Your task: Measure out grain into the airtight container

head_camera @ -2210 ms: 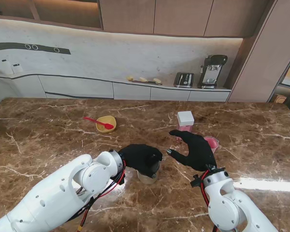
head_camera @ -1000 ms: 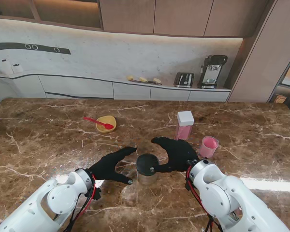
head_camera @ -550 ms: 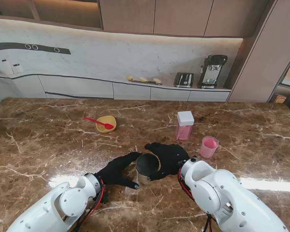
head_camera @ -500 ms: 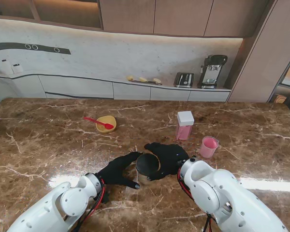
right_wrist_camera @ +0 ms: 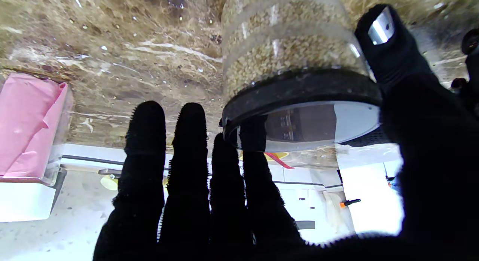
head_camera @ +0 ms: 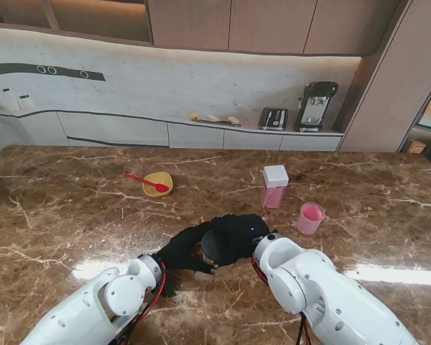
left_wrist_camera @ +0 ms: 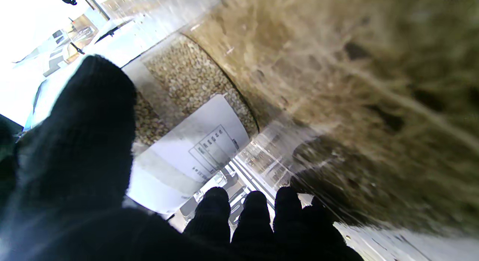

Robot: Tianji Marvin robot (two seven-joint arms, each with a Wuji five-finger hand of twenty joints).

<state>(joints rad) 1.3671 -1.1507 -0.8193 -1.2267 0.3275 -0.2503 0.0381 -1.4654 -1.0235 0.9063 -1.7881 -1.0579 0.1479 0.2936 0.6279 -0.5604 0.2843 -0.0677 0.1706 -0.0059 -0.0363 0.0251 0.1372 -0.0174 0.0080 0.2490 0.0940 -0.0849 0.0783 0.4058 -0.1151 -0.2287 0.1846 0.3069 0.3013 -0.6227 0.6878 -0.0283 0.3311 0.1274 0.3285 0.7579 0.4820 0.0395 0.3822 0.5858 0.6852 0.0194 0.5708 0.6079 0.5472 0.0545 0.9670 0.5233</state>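
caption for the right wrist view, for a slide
Right hand closing around the black lid of a clear grain jar on the marble table, pink container nearby.

On the desk [head_camera: 72,208] the grain jar [head_camera: 217,244] stands near the middle, with the left hand [head_camera: 185,250] at its left side and the right hand [head_camera: 238,233] over its right. Farther off sits a bowl [head_camera: 157,184] holding a spoon [head_camera: 146,180], to the left. A lidded box [head_camera: 274,186] stands right of the bowl, with a cup [head_camera: 309,218] nearer and further right.
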